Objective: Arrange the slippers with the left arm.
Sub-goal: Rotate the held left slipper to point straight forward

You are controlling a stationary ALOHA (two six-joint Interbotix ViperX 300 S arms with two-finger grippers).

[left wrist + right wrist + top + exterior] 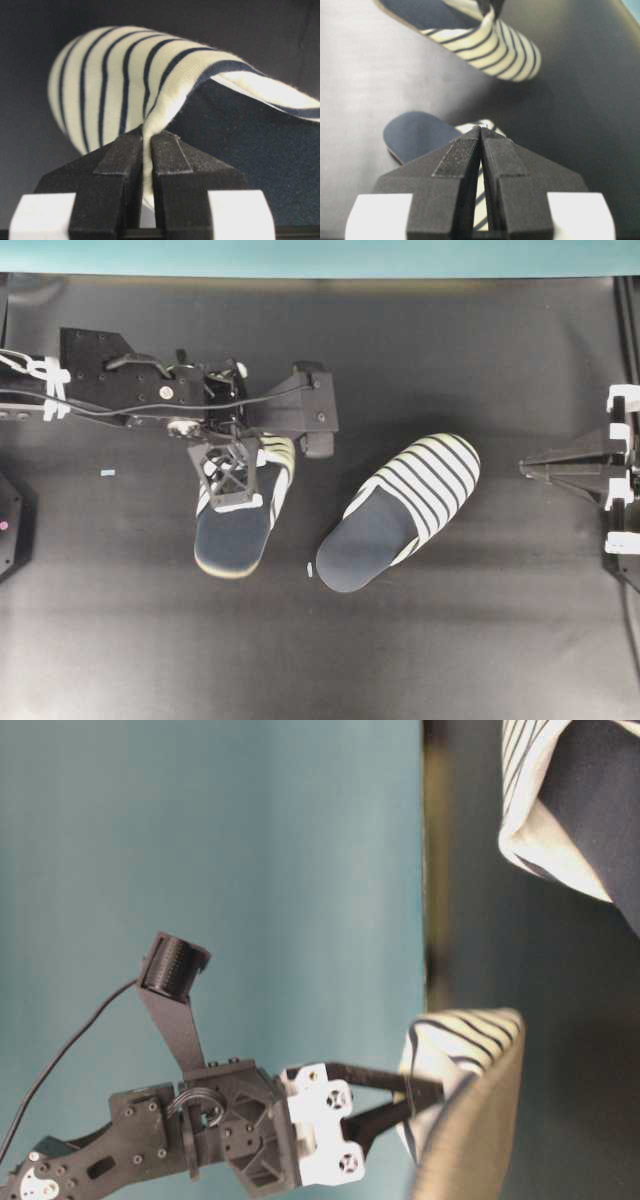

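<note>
Overhead view: two striped slippers lie on a dark mat (400, 640), a little apart from each other.
Left slipper (237, 520): left of centre, directly under the left arm (150, 390), its navy insole toward the near edge and its striped toe cap toward the far side.
Right slipper (400, 510): right of centre, lying at a slant with its toe cap pointing to the far right and its heel to the near left.
Left gripper (238, 480): clenched on the rim of the left slipper's toe cap; the left wrist view shows the cream-and-navy fabric pinched between the two black pads (117, 165), puckered upward where they bite.
Right gripper (535, 470): at the right edge of the mat, pointing toward the right slipper without touching it (well clear of the toe); the right wrist view shows its jaws pressed together with nothing between them.
Table-level view: the left gripper's fingers reach into the striped cap's opening against a teal backdrop (250, 850).
Small items: a pale blue fleck (108, 473) sits left of the held slipper, and a white fleck (310, 569) lies between the two slippers.
</note>
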